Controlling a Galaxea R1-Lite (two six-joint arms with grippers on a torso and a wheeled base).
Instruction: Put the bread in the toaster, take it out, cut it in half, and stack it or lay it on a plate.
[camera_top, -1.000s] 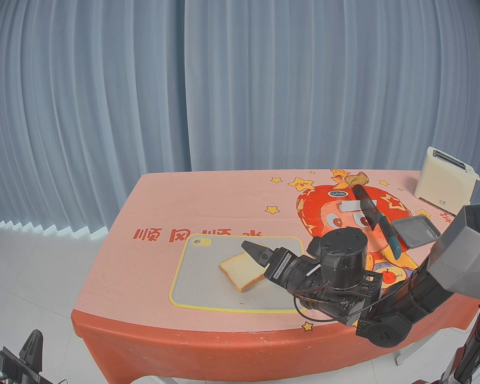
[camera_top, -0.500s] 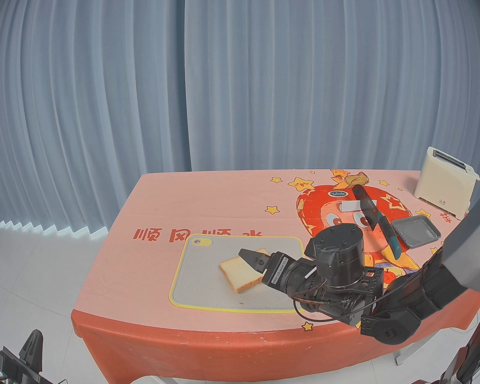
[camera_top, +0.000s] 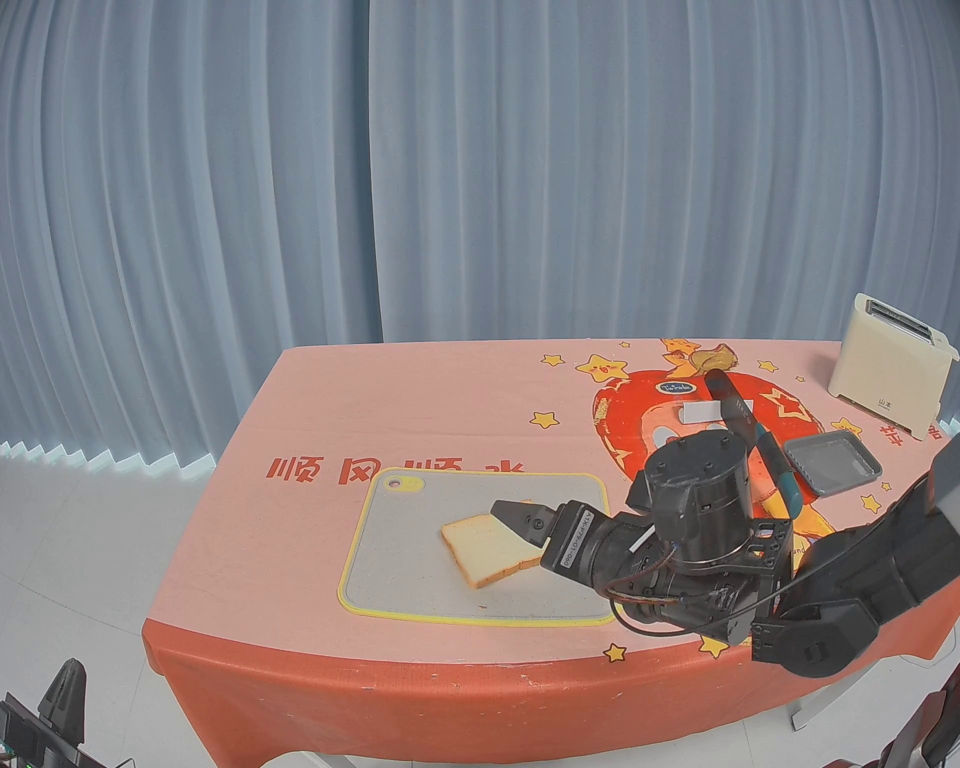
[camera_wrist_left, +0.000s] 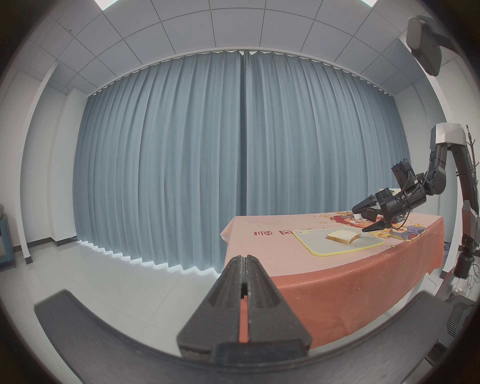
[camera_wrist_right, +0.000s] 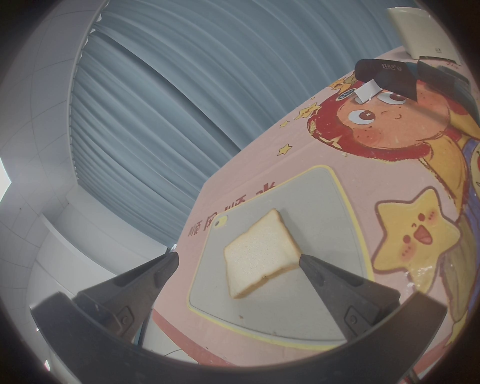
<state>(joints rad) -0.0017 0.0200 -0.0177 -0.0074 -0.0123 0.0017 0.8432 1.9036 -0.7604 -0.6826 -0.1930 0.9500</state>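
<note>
The right arm (camera_top: 700, 490) is black, with a big round part. Thin wires (camera_top: 640, 590) loop under it, by a white sticker (camera_top: 566, 538).

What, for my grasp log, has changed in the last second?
The right gripper dipped left over the bread, then drew back right a little, open, gripping nothing. The bread turned and shifted slightly; board, knife, toaster and left gripper stayed put.

Bare cutting board (camera_top: 400, 560) lies left of and beyond the bread (camera_top: 490, 549). The right tool (camera_top: 512, 517), spread wide, crowds the bread's right edge. The knife (camera_top: 760, 440), grey tray (camera_top: 830, 462) and toaster (camera_top: 890, 360) block the surface's (camera_top: 400, 400) far right corner.
</note>
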